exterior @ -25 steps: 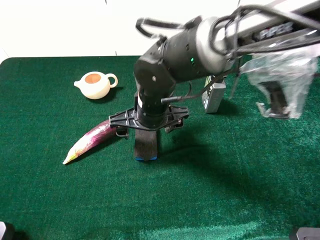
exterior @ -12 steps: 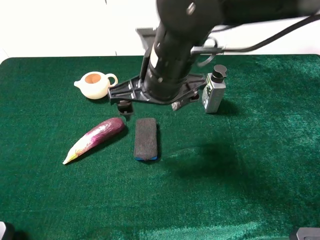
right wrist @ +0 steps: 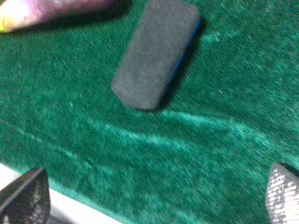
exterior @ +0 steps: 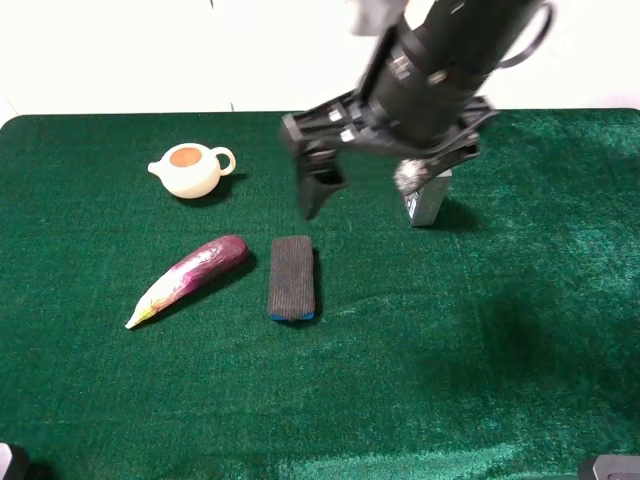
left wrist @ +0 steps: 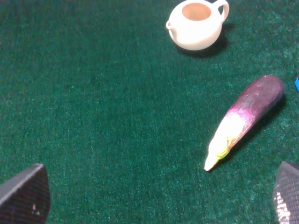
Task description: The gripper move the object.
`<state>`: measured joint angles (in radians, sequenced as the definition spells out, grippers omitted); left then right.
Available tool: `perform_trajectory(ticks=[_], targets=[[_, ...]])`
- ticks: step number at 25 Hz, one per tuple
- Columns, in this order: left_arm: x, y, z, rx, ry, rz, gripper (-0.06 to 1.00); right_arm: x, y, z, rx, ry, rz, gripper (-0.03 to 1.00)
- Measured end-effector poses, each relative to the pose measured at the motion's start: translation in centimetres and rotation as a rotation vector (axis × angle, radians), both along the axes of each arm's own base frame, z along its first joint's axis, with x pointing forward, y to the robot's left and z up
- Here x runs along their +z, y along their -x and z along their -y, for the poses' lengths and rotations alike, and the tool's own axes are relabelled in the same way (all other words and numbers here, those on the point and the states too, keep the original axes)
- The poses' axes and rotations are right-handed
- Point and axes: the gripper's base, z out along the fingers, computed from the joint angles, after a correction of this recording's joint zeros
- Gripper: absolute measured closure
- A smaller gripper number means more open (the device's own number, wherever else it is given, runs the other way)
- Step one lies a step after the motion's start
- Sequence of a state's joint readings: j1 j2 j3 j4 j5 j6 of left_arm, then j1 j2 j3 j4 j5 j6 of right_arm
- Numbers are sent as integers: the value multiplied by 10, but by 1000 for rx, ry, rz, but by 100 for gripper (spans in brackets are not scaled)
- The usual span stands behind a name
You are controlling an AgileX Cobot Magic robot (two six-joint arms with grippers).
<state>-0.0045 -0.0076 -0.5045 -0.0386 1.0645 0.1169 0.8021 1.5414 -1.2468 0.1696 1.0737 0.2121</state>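
The eraser (exterior: 292, 277) lies flat on the green cloth, dark felt face up, with a blue edge showing at its near end. My right gripper (exterior: 368, 180) hangs open and empty above and behind it, clear of it. In the right wrist view the eraser (right wrist: 156, 53) lies well beyond the spread fingertips (right wrist: 25, 196), with the gripper (right wrist: 154, 196) holding nothing. My left gripper (left wrist: 156, 198) is open and empty over bare cloth; only a blue sliver of the eraser (left wrist: 296, 84) shows at that view's edge.
A purple eggplant (exterior: 190, 275) lies just left of the eraser and also shows in the left wrist view (left wrist: 247, 116). A cream teapot (exterior: 190, 168) stands at the back left. A grey pump bottle (exterior: 428, 195) stands behind, partly hidden by the right arm.
The right gripper, which was down around the eraser, has risen and swung back and to the right. The eraser stays where it lay.
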Motion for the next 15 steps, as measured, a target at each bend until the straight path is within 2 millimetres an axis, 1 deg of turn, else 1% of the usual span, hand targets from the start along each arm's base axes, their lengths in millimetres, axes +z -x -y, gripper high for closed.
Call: perform_trajectory(ticks=[4,7,12,15], targets=[[0,0,0,0,0,0,-3,16,-1,27,43,13,-9,28],[0,0,0,0,0,0,-3,30,-1,47,70,9,24,28],[0,0,0,0,0,0,-3,51,-3,76,32,-24,107,28],[0,0,0,0,0,0,-3,62,0,89,7,-38,153,28]])
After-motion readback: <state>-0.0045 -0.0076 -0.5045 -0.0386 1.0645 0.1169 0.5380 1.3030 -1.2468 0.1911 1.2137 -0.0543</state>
